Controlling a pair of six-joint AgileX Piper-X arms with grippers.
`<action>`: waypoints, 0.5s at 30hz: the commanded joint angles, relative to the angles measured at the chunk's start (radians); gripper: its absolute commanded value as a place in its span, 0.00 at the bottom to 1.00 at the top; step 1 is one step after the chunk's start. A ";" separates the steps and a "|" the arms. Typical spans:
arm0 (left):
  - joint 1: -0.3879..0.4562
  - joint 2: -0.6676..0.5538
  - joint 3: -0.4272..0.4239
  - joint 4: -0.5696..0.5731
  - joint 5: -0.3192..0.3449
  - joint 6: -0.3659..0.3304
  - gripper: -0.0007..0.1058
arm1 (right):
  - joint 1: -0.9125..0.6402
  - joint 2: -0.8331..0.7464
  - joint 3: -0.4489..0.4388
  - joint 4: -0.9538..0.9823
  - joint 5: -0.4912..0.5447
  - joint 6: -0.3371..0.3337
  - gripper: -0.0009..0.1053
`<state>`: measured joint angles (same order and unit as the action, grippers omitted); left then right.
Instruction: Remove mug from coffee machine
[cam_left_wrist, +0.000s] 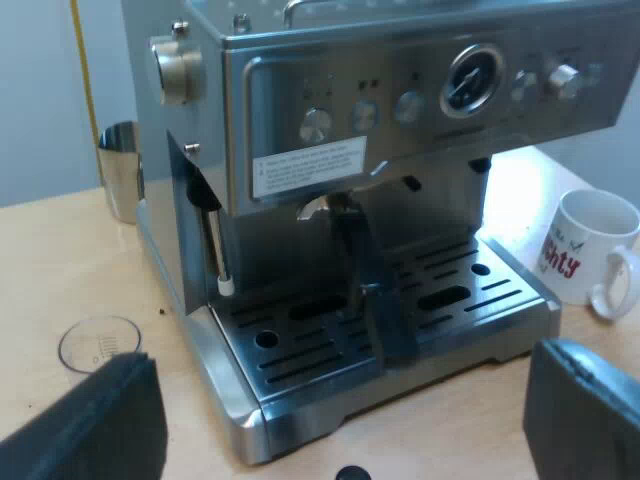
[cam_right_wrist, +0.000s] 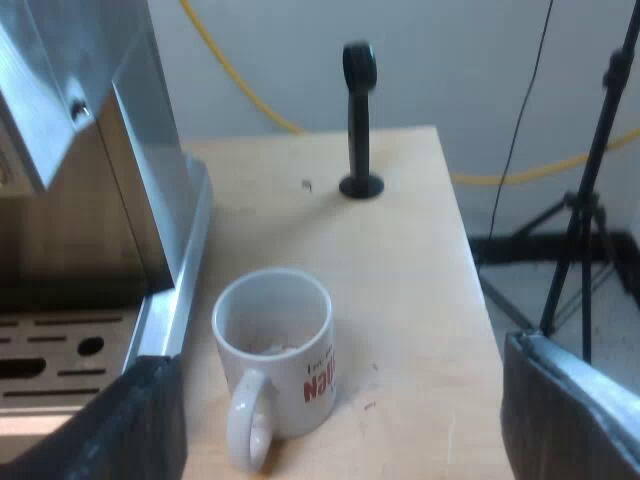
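Although assigned as a removal from the machine, locate the mug (cam_right_wrist: 285, 350) upright on the wooden table (cam_right_wrist: 400, 230), just beside the drip tray (cam_right_wrist: 70, 350) and not on it. Read the right gripper (cam_right_wrist: 350, 410) as spread wide, poised above and slightly behind the mug. Take the mug's long axis as vertical, rim up, with the mug handle (cam_right_wrist: 245, 430) turned toward the wrist. Read the left gripper (cam_left_wrist: 340, 405) as spread wide too, facing the espresso machine (cam_left_wrist: 400, 100), well apart from the mug. Judge the right arm nearer. Keep clear of the machine's side wall. Expect open table toward the black-knobbed tamper (cam_right_wrist: 358, 120). Mind the table edge beyond the mug.
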<state>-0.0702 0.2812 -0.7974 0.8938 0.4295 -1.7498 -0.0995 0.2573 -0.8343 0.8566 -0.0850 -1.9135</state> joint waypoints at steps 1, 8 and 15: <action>0.000 -0.034 -0.009 0.043 -0.009 0.003 0.82 | -0.006 -0.102 0.015 0.007 -0.006 -0.003 0.64; 0.000 -0.129 -0.009 0.175 -0.009 0.003 0.82 | -0.006 -0.281 0.089 0.190 -0.006 0.010 0.64; 0.000 -0.224 -0.009 0.255 -0.009 0.003 0.82 | -0.006 -0.313 0.114 0.330 -0.033 0.008 0.64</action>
<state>-0.0702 0.0695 -0.7974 1.1426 0.4285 -1.7437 -0.0995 -0.0062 -0.7183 1.1849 -0.1031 -1.9002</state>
